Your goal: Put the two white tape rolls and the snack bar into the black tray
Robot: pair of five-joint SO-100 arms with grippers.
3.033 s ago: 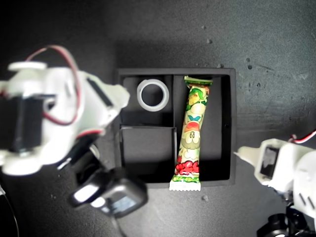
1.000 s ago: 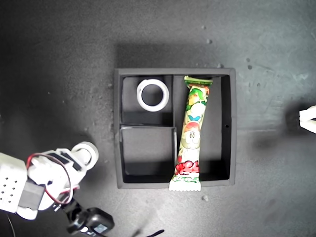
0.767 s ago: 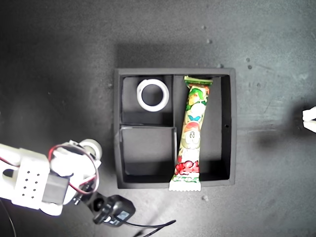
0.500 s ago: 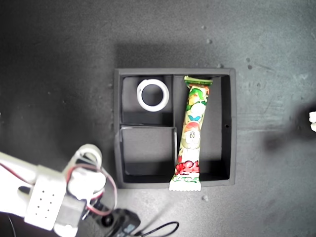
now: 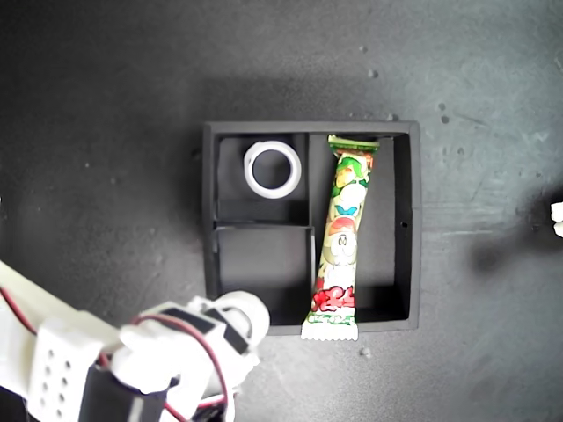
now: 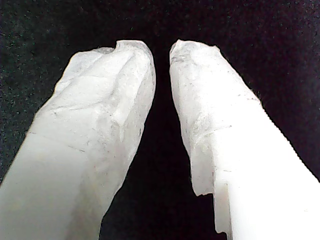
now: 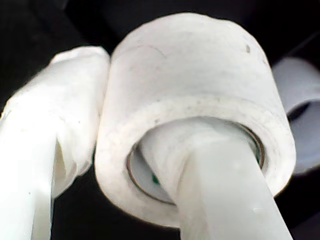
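Note:
The black tray [image 5: 414, 220] sits mid-table. One white tape roll [image 5: 273, 169] lies in its small compartment at the exterior view's upper left. The snack bar [image 5: 341, 233] lies in the tall compartment, its lower end resting over the tray's near wall. My second gripper [image 5: 242, 318] [image 7: 125, 100] is shut on the other white tape roll [image 5: 247, 309] [image 7: 200, 75], one finger through its centre, at the tray's lower-left corner in the exterior view. The first roll [image 7: 300, 115] shows behind it. My first gripper [image 6: 162, 50] is shut on nothing above bare black surface.
The second small compartment [image 5: 264, 264], beside the held roll, holds nothing. A white bit of an arm [image 5: 556, 220] shows at the exterior view's right edge. Dark matte table surrounds the tray, with a small crumb [image 5: 365, 352] near its front wall.
The arm carrying the tape roll has swung rightward in the exterior view, from beside the tray to its lower-left corner. The arm on the right has withdrawn to the picture's edge.

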